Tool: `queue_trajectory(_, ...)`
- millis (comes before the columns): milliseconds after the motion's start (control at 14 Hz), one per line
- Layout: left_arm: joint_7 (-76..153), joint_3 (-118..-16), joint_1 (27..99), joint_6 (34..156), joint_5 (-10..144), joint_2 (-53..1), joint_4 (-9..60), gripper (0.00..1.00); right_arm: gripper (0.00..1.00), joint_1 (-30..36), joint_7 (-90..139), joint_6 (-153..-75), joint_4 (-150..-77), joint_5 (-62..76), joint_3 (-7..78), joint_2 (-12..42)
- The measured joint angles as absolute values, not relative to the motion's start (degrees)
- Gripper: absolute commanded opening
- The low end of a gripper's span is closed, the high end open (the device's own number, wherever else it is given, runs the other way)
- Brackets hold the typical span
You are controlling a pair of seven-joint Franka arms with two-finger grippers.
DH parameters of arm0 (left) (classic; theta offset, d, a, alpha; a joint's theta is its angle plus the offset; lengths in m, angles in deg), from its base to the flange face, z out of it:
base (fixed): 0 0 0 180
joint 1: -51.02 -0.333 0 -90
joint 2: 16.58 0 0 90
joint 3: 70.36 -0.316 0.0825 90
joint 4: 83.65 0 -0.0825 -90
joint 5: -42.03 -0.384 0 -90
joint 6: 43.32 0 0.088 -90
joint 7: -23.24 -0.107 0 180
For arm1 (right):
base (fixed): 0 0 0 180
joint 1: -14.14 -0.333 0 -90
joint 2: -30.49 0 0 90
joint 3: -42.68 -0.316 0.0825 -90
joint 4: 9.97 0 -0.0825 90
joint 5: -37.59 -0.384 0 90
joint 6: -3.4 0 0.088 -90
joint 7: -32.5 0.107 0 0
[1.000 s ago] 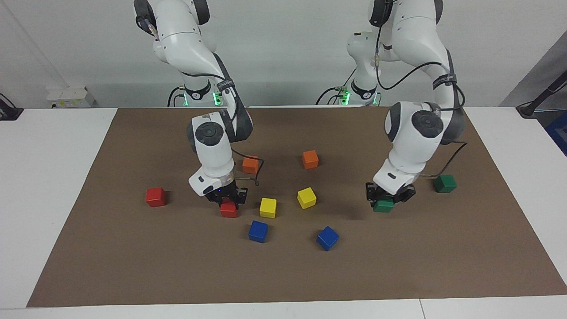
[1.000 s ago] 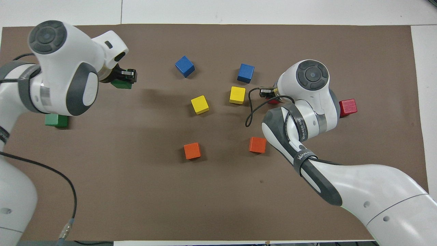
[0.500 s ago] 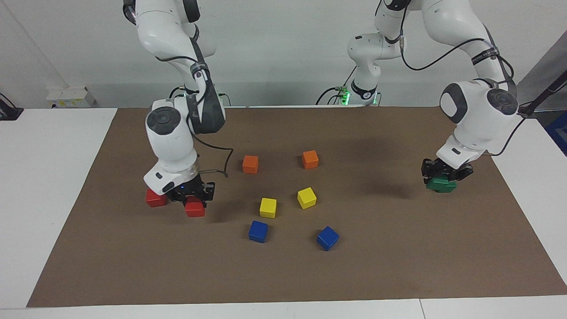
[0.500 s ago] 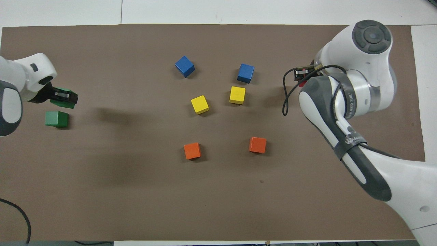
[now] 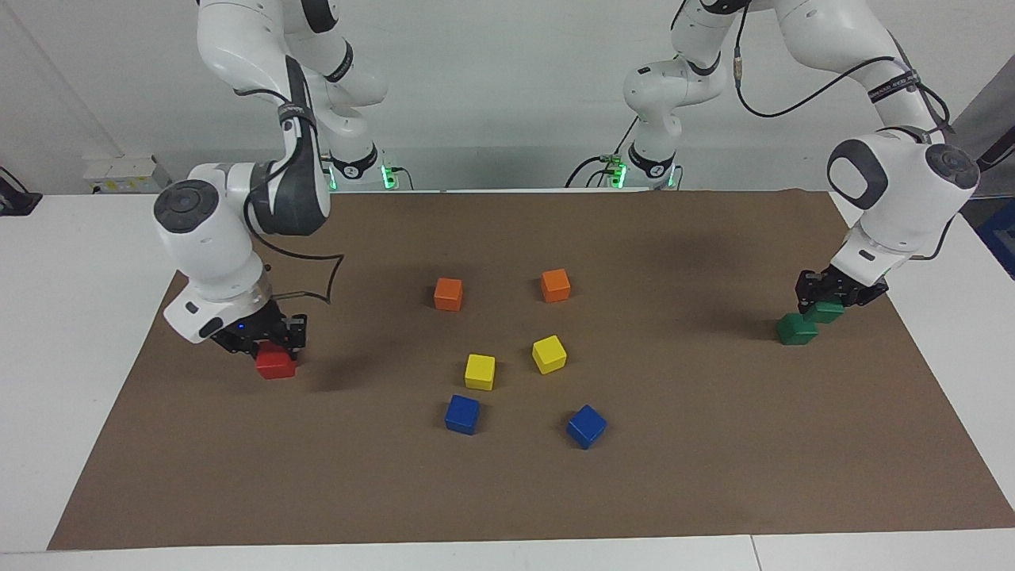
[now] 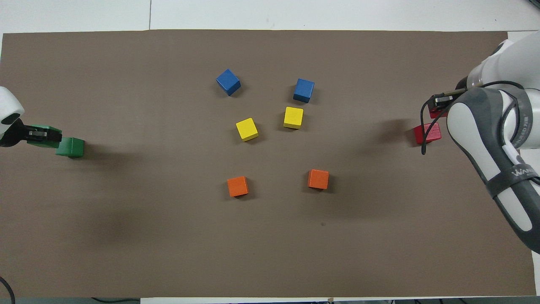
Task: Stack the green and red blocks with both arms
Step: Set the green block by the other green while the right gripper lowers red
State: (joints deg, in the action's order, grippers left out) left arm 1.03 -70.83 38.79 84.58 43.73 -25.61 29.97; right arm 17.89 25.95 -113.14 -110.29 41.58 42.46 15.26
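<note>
My right gripper is shut on a red block and holds it high. The block hangs partly over the other red block, which is mostly hidden in the facing view. In the overhead view only an edge of the held red block shows under the right gripper. My left gripper is shut on a green block. It holds this block well above the mat, beside the second green block, toward the left arm's end. The overhead view shows the left gripper, the held green block and the lying green block.
Two orange cubes, two yellow cubes and two blue cubes lie in the middle of the brown mat. White table surrounds the mat.
My right gripper carried its red block toward the right arm's end, up to the other red block. My left gripper carried its green block toward the left arm's end, past the lying green block.
</note>
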Motion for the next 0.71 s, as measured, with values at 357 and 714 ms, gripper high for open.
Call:
queue_trajectory(357, 1.0, -70.7, 37.9, 93.2, 44.3, -25.5, 35.7, 0.0, 0.0, 19.6, 24.6, -119.4, -119.7, 41.5, 42.4, 19.6)
queue_trajectory(714, 1.0, -70.6, 37.9, 96.3, 46.6, -25.5, 37.9, 0.0, 0.0, 19.5, 24.6, -123.2, -123.4, 41.4, 42.2, 20.8)
